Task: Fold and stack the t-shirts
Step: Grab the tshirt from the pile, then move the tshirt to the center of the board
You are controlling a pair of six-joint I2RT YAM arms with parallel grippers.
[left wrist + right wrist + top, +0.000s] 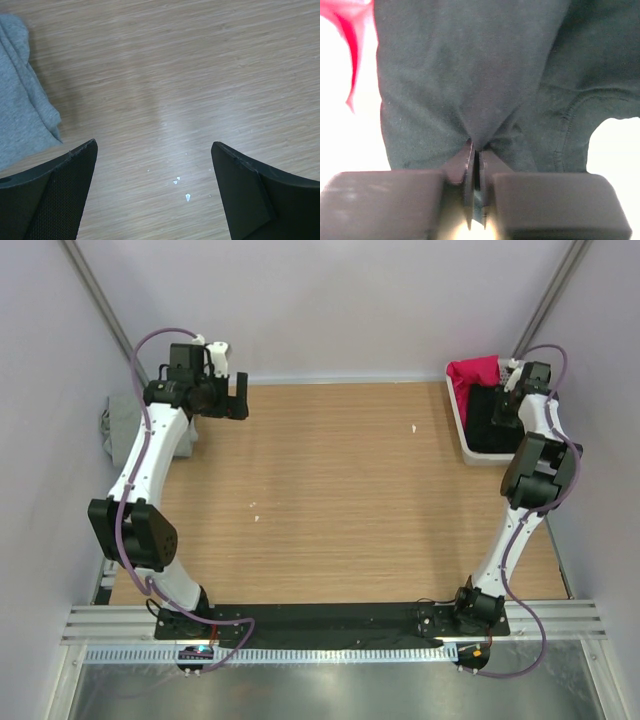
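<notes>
A black t-shirt (488, 418) lies in the white basket (458, 410) at the back right, with a magenta-red t-shirt (473, 373) bunched at the basket's far end. My right gripper (477, 150) is down in the basket, shut on a pinched fold of the black t-shirt (470, 75). A sliver of the magenta-red t-shirt (351, 30) shows at the upper left of the right wrist view. A grey t-shirt (22, 105) lies at the table's far left edge, and in the top view it (118, 420) sits behind the left arm. My left gripper (154, 150) hangs open above bare wood, to the right of the grey cloth.
The wooden table (330, 490) carries small white specks (181, 184) under the left gripper. Pale walls close in on the left, back and right. The arm bases stand on a black strip (330, 620) at the near edge.
</notes>
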